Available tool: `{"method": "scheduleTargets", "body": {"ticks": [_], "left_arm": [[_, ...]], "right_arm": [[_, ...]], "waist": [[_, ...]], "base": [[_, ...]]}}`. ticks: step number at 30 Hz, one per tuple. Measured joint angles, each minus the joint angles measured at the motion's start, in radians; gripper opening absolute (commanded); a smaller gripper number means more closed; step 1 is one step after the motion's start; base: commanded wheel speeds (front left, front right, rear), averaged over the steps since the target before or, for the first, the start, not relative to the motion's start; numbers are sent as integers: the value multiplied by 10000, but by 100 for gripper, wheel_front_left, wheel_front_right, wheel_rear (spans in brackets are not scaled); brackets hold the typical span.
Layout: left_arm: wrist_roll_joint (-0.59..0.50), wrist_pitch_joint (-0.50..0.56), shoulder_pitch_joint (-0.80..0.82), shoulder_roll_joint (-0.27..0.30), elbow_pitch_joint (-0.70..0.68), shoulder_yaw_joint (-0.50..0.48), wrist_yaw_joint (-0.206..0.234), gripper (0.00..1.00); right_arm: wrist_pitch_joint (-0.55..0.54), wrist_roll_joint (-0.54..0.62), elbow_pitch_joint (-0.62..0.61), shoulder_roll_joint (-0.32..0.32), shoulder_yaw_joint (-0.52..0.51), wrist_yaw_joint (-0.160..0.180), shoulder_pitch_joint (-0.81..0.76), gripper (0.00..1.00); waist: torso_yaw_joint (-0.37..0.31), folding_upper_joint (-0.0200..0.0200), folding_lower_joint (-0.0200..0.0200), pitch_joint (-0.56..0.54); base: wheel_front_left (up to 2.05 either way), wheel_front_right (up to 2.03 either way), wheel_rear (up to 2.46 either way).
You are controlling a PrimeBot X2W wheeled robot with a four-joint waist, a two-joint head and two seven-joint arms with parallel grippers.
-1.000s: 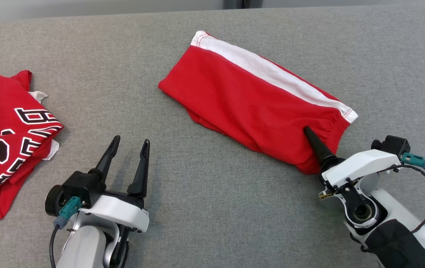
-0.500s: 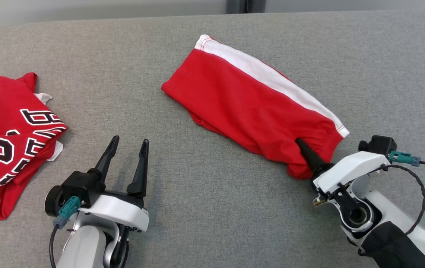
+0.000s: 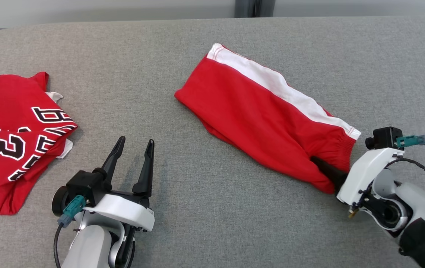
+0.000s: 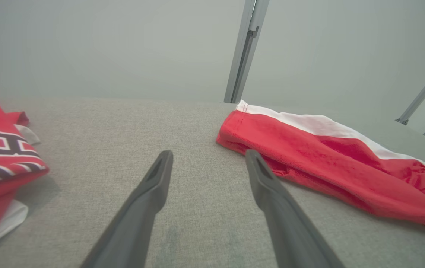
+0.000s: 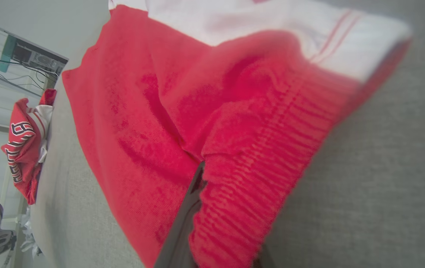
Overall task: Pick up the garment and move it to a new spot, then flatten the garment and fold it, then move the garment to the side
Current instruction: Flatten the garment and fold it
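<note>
Red shorts lie slantwise, right of centre on the grey worktop. A second ago the right hand was closed. Now it's clamped on the waistband, with cloth bunched over its fingers. The camera has shifted too. The left hand is spread wide, holding nothing, well clear of the shorts. Count: one pair of shorts, one jersey far left, two hands.
</note>
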State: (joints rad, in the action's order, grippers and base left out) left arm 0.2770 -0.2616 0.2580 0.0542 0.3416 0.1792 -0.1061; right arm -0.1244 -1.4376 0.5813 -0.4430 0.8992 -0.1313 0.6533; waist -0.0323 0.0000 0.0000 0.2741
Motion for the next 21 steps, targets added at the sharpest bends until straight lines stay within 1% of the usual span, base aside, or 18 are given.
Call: {"method": "scheduleTargets", "body": {"ticks": [9, 10, 12, 13, 17, 21], "left_arm": [[155, 0, 17, -42, 109, 119, -27, 100], [155, 0, 17, -42, 109, 119, -27, 100], [234, 0, 17, -46, 132, 167, -25, 100], [234, 0, 17, -46, 132, 167, -25, 100], [347, 0, 15, -52, 134, 309, 23, 100], [439, 0, 17, -54, 128, 433, 104, 100]], "right_arm": [[-719, 1095, -15, -1469, 1336, -10, 803, 0], [-719, 1095, -15, -1469, 1336, -10, 803, 0], [-736, 1582, 33, -1852, 1812, -2, 1192, 0], [-736, 1582, 33, -1852, 1812, -2, 1192, 0], [-798, 2284, 123, -2205, 2564, 2, 1719, 0], [-844, 2717, 456, -2481, 3168, 2, 2245, 0]], "waist": [[189, 0, 0, -229], [189, 0, 0, -229], [227, 0, 0, -302], [227, 0, 0, -302], [259, 0, -1, -341], [316, 0, 0, -319]], "base": [[0, 0, 0], [0, 0, 0], [0, 0, 0], [0, 0, 0], [0, 0, 0], [0, 0, 0]]}}
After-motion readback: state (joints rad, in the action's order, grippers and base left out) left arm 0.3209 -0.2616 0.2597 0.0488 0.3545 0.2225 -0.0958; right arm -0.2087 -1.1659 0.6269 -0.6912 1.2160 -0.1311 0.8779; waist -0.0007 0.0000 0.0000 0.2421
